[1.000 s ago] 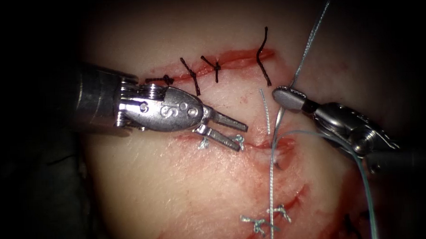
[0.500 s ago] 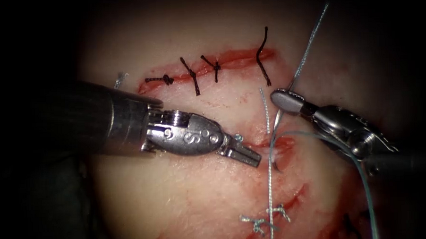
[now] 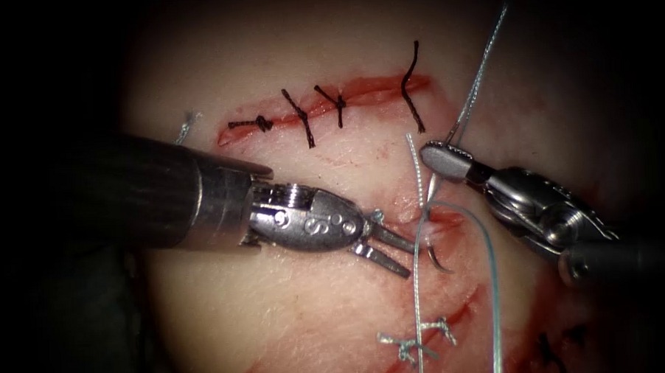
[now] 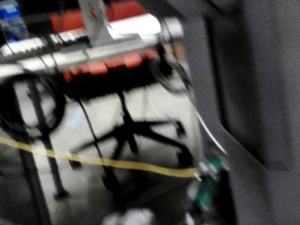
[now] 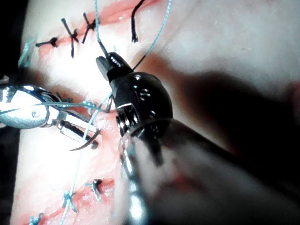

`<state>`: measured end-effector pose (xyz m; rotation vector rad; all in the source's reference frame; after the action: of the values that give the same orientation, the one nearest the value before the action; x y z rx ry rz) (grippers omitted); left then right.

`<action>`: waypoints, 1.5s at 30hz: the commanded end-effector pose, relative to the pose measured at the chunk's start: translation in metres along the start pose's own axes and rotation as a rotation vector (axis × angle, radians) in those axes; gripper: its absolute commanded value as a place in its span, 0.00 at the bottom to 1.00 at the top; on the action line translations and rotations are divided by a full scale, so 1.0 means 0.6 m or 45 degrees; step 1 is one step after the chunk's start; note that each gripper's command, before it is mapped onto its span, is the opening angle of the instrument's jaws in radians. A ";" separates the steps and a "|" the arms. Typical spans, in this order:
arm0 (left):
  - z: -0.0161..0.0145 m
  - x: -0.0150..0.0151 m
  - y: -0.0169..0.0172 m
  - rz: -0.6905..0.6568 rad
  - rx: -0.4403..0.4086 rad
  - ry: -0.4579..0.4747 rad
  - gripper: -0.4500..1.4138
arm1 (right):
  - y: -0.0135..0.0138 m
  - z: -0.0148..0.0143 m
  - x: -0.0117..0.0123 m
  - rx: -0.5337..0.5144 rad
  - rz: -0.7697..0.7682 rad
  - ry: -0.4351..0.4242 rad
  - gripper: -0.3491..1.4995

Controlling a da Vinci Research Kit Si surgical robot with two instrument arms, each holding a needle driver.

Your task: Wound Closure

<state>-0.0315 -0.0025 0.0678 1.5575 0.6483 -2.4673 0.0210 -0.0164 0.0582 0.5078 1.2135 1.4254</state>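
Right tool [image 3: 441,159] gripping needle [image 3: 436,227], left tool [image 3: 392,249] empty

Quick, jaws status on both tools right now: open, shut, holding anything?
Left tool: jaws open, holding nothing, beside the needle tip that pokes out of the tissue.
Right tool: jaws shut on the needle's rear end.

The one mark I can read is a stamped letter "S" between small round marks on my left tool [image 3: 385,249], frame centre.
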 end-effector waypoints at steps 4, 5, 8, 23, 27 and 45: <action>0.0004 0.0011 -0.0007 -0.009 -0.001 0.023 0.39 | -0.0001 0.0012 -0.0005 0.005 0.007 -0.001 0.00; 0.0002 0.0015 -0.0008 -0.010 -0.001 0.037 0.38 | 0.0000 0.0012 -0.0006 0.005 0.006 -0.001 0.00; -0.0004 0.0028 -0.0011 -0.017 0.013 0.061 0.36 | 0.0002 0.0011 -0.0007 0.006 0.012 -0.002 0.00; 0.0009 0.0033 -0.0017 0.006 0.039 0.053 0.38 | 0.0001 0.0011 -0.0010 0.005 0.041 -0.002 0.00; 0.0014 0.0028 -0.0008 0.013 0.008 0.054 0.39 | 0.0000 0.0010 -0.0011 0.005 0.048 -0.002 0.00; 0.0026 0.0047 -0.0004 -0.134 -0.055 0.124 0.00 | -0.0001 0.0010 -0.0010 0.013 0.006 0.007 0.01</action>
<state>-0.0336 -0.0027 0.0654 1.6865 0.8629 -2.4663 0.0210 -0.0166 0.0583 0.5060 1.2303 1.4208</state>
